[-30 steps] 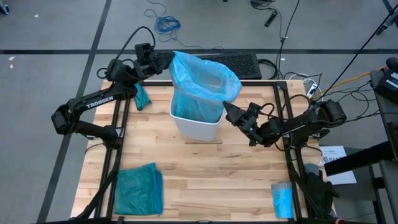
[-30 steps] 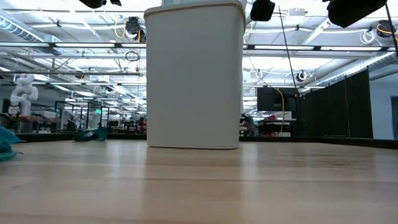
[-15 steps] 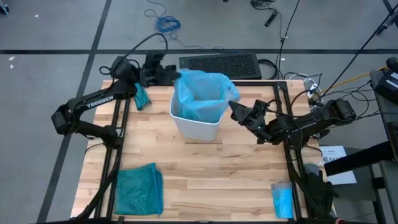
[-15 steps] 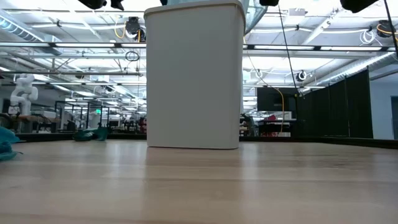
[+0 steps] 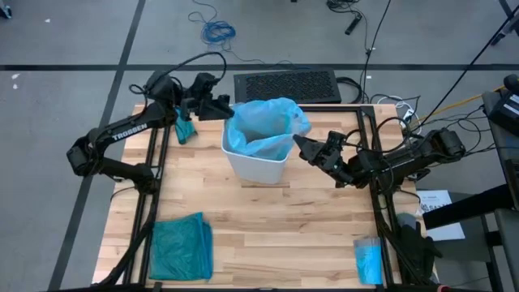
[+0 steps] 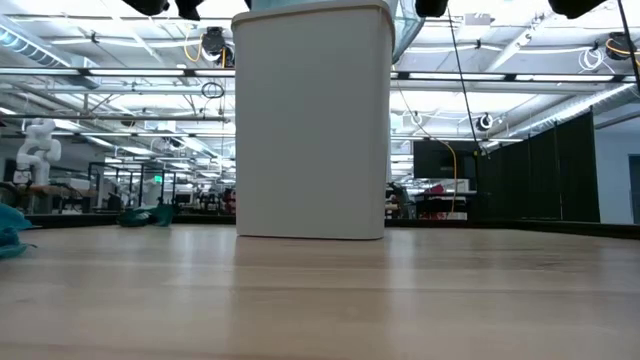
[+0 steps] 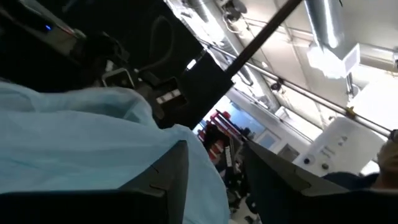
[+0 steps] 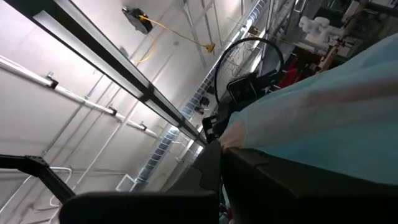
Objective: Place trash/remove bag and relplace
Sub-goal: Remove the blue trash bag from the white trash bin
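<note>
The pale blue bag [image 5: 266,128] sits in the white bin [image 5: 256,165], its rim puffed up above the bin's top. The bin [image 6: 312,120] stands upright on the table. My left gripper [image 5: 225,107] is at the bag's far-left rim, with its fingers apart. My right gripper [image 5: 298,144] is at the bag's right rim and is shut on it. No trash shows in any view. My left gripper comes level from the table's left at the bag's far-left rim [image 7: 186,140]. The film lies along the inner side of one finger [image 7: 168,180] and reaches partly into the gap. The other finger [image 7: 273,180] stands apart from it. My right gripper holds the bag's right rim [image 8: 292,124] between its shut fingers, coming level from the table's right. The film spreads away over one finger [image 8: 311,180]. The rim is held above the bin's edge.
A darker teal-green bag [image 5: 182,247] lies at the near left of the table. A small teal piece [image 5: 185,128] sits by the left arm and a small blue packet [image 5: 369,261] lies at the near right. A keyboard [image 5: 284,85] sits beyond the far edge.
The bag, held high and stretched wide a second ago, has sunk into the bin and its rim has drawn in. My left gripper has come down toward the bin's far-left rim. My right gripper has stayed at the right rim.
</note>
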Controlling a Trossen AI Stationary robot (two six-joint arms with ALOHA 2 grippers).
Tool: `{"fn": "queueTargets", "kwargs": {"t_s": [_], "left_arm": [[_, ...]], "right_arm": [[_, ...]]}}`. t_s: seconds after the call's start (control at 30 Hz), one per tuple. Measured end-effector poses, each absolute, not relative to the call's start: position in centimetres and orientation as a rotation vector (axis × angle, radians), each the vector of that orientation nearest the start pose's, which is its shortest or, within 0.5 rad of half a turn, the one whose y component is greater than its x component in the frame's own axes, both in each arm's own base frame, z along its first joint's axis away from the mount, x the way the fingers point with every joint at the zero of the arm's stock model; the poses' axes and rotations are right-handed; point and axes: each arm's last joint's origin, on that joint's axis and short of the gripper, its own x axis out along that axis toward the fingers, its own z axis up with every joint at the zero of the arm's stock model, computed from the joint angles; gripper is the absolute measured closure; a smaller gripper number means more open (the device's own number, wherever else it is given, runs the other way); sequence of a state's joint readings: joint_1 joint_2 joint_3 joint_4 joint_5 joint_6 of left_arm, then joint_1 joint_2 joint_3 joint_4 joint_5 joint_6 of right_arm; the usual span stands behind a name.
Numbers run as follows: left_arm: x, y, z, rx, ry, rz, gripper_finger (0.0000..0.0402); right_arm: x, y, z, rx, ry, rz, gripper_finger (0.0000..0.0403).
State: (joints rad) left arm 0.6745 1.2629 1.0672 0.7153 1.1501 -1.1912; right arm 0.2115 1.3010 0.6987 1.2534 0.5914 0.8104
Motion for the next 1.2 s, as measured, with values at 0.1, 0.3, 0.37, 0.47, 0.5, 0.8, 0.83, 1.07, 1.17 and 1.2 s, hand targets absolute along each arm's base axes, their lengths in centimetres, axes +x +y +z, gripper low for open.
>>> {"fn": "queueTargets", "kwargs": {"t_s": [0.1, 0.3, 0.37, 0.47, 0.5, 0.8, 0.83, 1.07, 1.17, 1.2], "left_arm": [[21.7, 14.8, 40.6, -0.746, -0.023, -0.543, 0.0249], [20.8, 16.2, 40.6, -0.759, -0.058, -0.470, 0.0249], [20.7, 16.2, 40.6, -0.795, -0.024, -0.493, 0.0249], [20.8, 16.0, 40.5, -0.824, 0.004, -0.507, 0.0249], [20.8, 16.0, 40.5, -0.828, 0.007, -0.509, 0.0249], [20.7, 16.4, 40.6, -0.808, -0.085, -0.426, 0.0249], [20.5, 16.8, 40.7, -0.802, -0.121, -0.386, 0.0249], [19.4, 18.2, 40.7, -0.795, -0.178, -0.289, 0.0249], [19.2, 18.4, 40.6, -0.796, -0.180, -0.278, 0.0249], [19.2, 18.4, 40.6, -0.797, -0.170, -0.287, 0.0249]], "right_arm": [[25.7, 3.9, 32.4, 1.037, -0.719, -0.082, 0.0403], [25.6, 4.1, 32.4, 1.040, -0.713, -0.074, 0.0403], [25.6, 4.1, 32.4, 1.039, -0.714, -0.075, 0.0403], [25.7, 4.0, 32.4, 1.037, -0.715, -0.077, 0.0403], [25.7, 4.0, 32.4, 1.037, -0.715, -0.078, 0.0403], [25.6, 4.2, 32.4, 1.048, -0.710, -0.069, 0.0403], [25.6, 4.3, 32.4, 1.049, -0.710, -0.068, 0.0403], [25.6, 4.3, 32.4, 1.049, -0.710, -0.067, 0.0403], [25.6, 4.3, 32.4, 1.050, -0.710, -0.067, 0.0403], [25.6, 4.3, 32.4, 1.049, -0.710, -0.067, 0.0403]]}}
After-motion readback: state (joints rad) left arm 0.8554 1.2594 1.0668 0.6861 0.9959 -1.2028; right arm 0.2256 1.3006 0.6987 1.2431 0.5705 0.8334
